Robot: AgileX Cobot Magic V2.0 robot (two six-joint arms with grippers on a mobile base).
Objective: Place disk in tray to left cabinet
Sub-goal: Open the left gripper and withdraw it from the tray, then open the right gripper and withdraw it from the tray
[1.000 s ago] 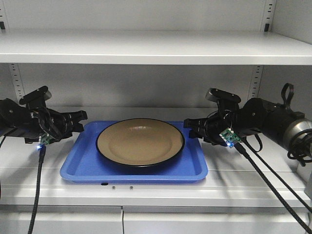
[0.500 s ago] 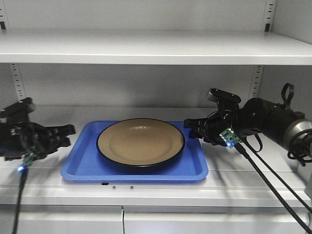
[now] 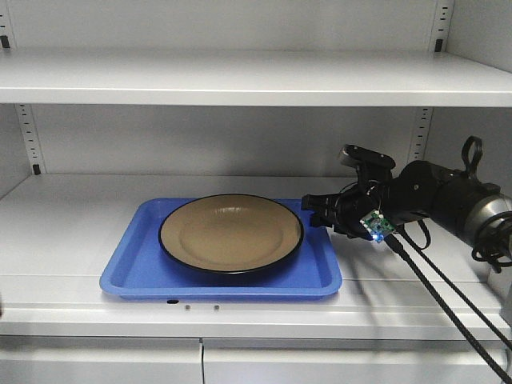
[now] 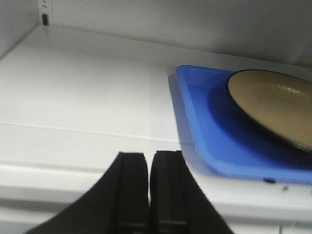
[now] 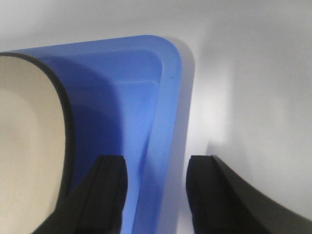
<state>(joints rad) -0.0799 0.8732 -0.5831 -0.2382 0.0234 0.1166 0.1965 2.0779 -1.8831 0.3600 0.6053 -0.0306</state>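
The tan disk (image 3: 231, 234) with a black rim lies flat in the blue tray (image 3: 136, 272), which rests on the grey-white cabinet shelf (image 3: 72, 216). My right gripper (image 3: 314, 210) is open at the tray's right edge. In the right wrist view its jaws (image 5: 156, 163) stand either side of the tray rim (image 5: 168, 97), with the disk (image 5: 24, 136) to the left. My left gripper (image 4: 148, 155) is out of the front view. Its wrist view shows it shut on nothing, raised above the shelf's level, left of the tray (image 4: 204, 126) and disk (image 4: 278, 102).
An upper shelf (image 3: 240, 80) runs close above. Perforated rails (image 3: 29, 136) (image 3: 422, 132) stand at the back corners. Cabinet doors (image 3: 104, 364) lie below the shelf. My right arm's cables (image 3: 448, 312) hang down at the front right.
My left arm has pulled back to the left, away from the tray, and left the front view. The right gripper, tray and disk have stayed in place.
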